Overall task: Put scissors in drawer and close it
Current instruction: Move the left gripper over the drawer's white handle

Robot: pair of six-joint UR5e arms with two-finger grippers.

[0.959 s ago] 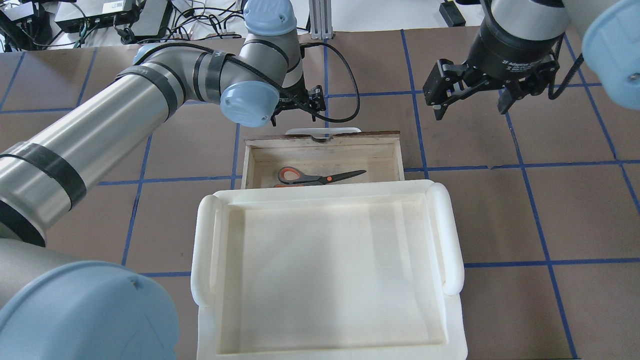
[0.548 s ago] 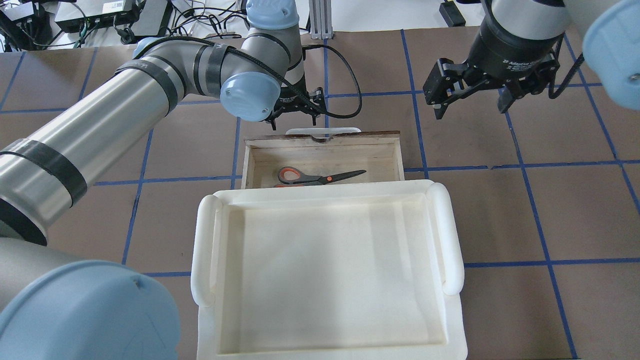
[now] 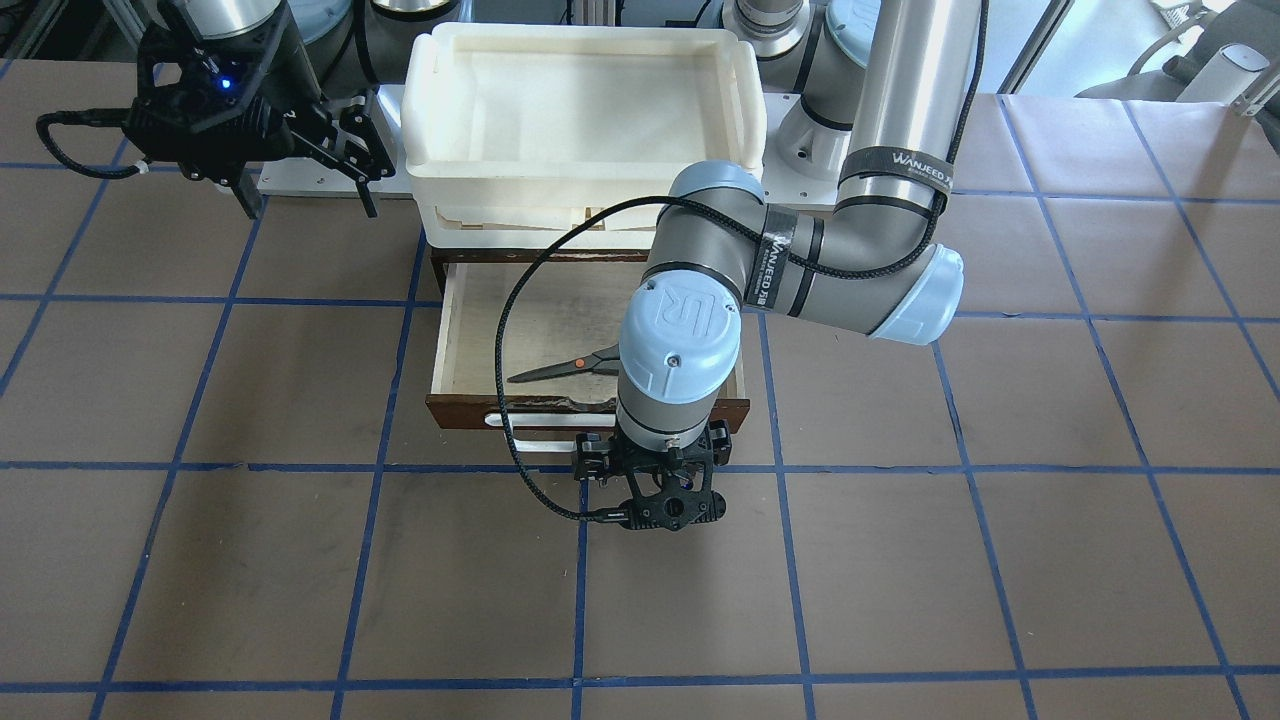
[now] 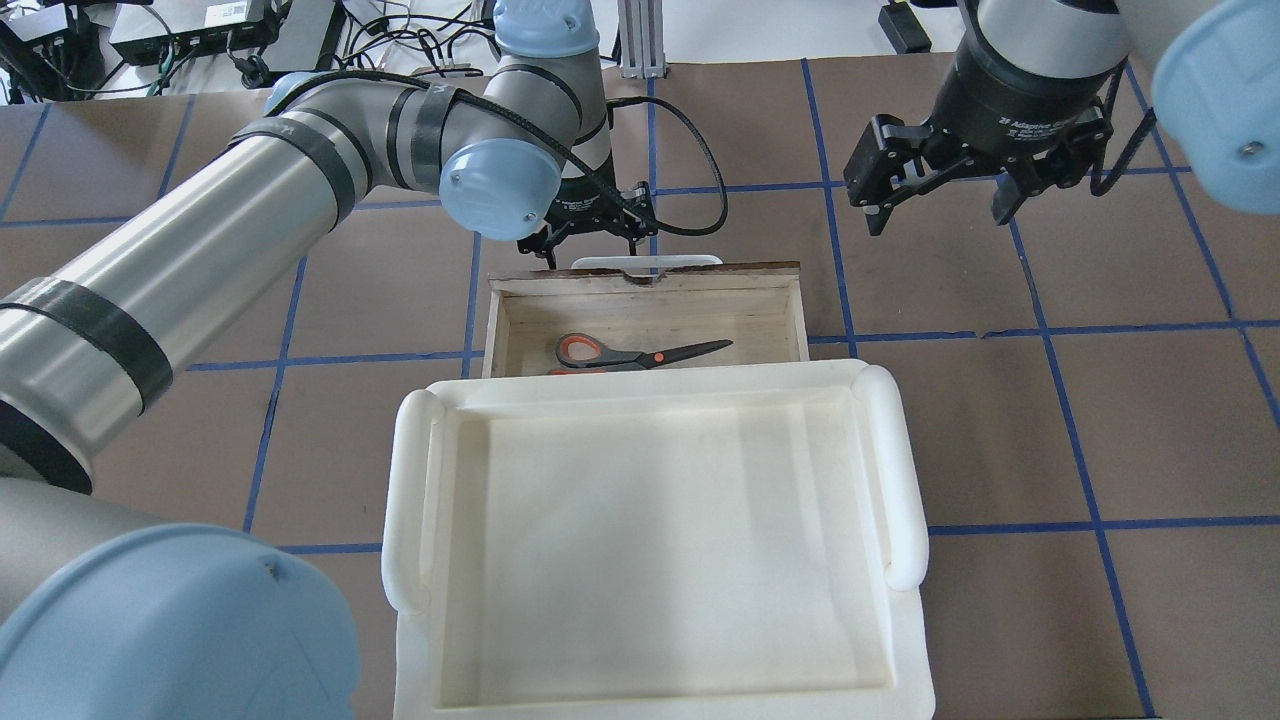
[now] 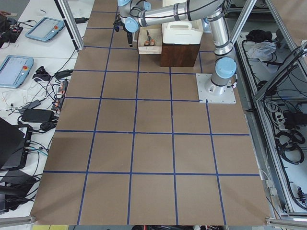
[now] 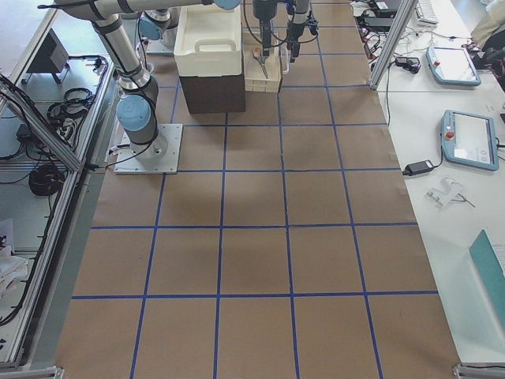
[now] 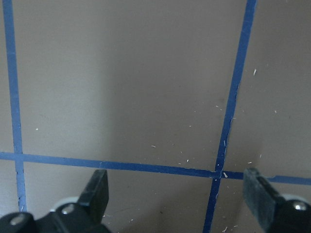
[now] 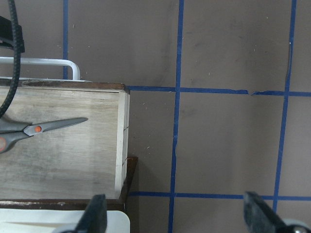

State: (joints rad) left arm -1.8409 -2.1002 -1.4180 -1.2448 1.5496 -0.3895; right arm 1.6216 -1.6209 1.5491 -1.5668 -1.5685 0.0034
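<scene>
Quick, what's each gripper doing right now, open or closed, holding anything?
Left gripper: open, holding nothing.
Right gripper: open, holding nothing.

Scissors (image 4: pixel 640 354) lying inside open drawer (image 4: pixel 760 325), cream tray (image 4: pixel 905 480) adjoining

**Bright light, soft shadows**

Light is strong and even from above. The white tray (image 4: pixel 405 500) looks washed out, with a pale grey shadow band inside. Shadows on the brown table (image 3: pixel 300 580) are faint. The left gripper (image 7: pixel 176 182) looks blurry close up.
</scene>
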